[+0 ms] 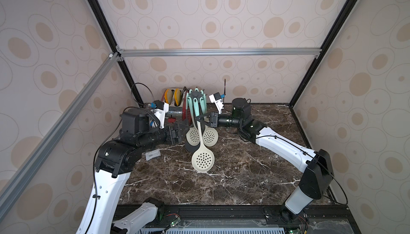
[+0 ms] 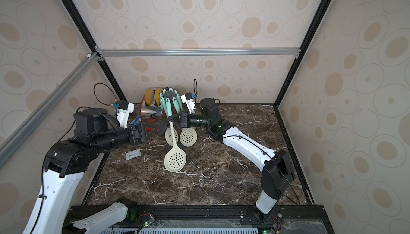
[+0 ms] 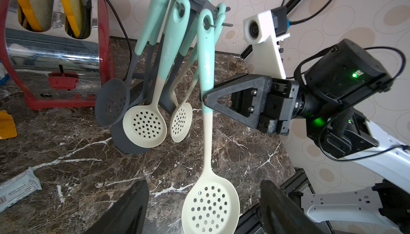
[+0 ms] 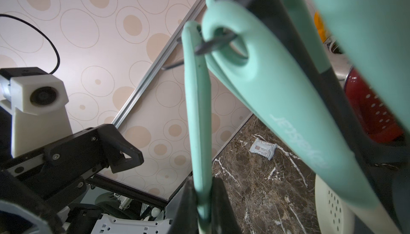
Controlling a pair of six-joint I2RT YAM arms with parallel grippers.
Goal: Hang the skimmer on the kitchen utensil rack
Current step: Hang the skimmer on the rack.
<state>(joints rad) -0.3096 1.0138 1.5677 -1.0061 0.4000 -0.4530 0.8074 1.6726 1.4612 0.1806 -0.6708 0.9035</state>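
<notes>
Table (image 1: 244,166): dark marbled top, carrying everything below.
Toaster (image 3: 55,66): red and chrome, at the back by the wall, just left of the rack, with two yellow sponges (image 3: 33,2) in its slots.
Kitchen utensil rack (image 1: 196,94): dark grey and upright at the back middle of the table; its hooked crown is crowded with mint-handled utensils.
Skimmer (image 3: 207,133): mint handle and cream perforated bowl, hanging at the front of the rack. The handle loop sits over a hook prong and the bowl is the lowest, nearest the camera in both top views.
Hung skimmers (image 1: 193,135): two more cream bowls hang side by side behind it.
Right gripper (image 1: 198,119): reaches in level from the right, clamped on the skimmer's handle near where mint meets cream.
Left gripper (image 1: 182,131): jaws apart and holding nothing, just left of the rack and facing it.
Packet (image 1: 152,154): grey-white wrapper lying flat by the left arm.
</notes>
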